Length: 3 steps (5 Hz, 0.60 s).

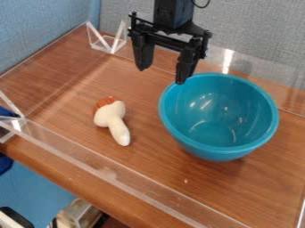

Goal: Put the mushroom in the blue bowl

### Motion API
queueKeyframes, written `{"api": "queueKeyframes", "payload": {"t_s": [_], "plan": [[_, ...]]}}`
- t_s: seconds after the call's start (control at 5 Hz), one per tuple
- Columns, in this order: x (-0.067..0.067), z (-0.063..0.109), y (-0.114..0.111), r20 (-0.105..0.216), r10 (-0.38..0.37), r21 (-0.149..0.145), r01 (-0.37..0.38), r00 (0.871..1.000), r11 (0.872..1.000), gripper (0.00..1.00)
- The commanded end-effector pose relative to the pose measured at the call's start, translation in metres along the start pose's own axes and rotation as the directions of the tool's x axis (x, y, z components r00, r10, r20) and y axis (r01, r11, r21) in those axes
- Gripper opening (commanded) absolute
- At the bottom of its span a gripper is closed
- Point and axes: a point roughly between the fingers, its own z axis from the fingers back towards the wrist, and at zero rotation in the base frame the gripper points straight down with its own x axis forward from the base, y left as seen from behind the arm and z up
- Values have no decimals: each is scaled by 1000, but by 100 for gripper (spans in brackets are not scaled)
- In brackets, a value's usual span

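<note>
Gripper (166,64): jaws spread wide, empty, pointed down above the far rim of the one blue bowl (219,114). One mushroom (114,120): lying on its side mid-surface (71,85), left of the bowl, apart from it, toward the near edge.

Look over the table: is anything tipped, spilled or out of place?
Only the mushroom: it lies on its side on the wood, left of the upright, empty blue bowl, apart from it. Nothing is spilled or broken. The tool hangs open above.
</note>
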Motion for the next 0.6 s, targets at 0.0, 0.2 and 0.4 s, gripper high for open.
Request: {"api": "queueKeyframes", "payload": {"t_s": [0.0, 0.2, 0.4], "plan": [[-3, -6, 1, -16, 15, -3, -15, 1000, 1000, 100], [-17, -13, 17, -12, 133, -16, -133, 991, 991, 100], [-32, -16, 38, 14, 269, -31, -268, 963, 963, 100]]}}
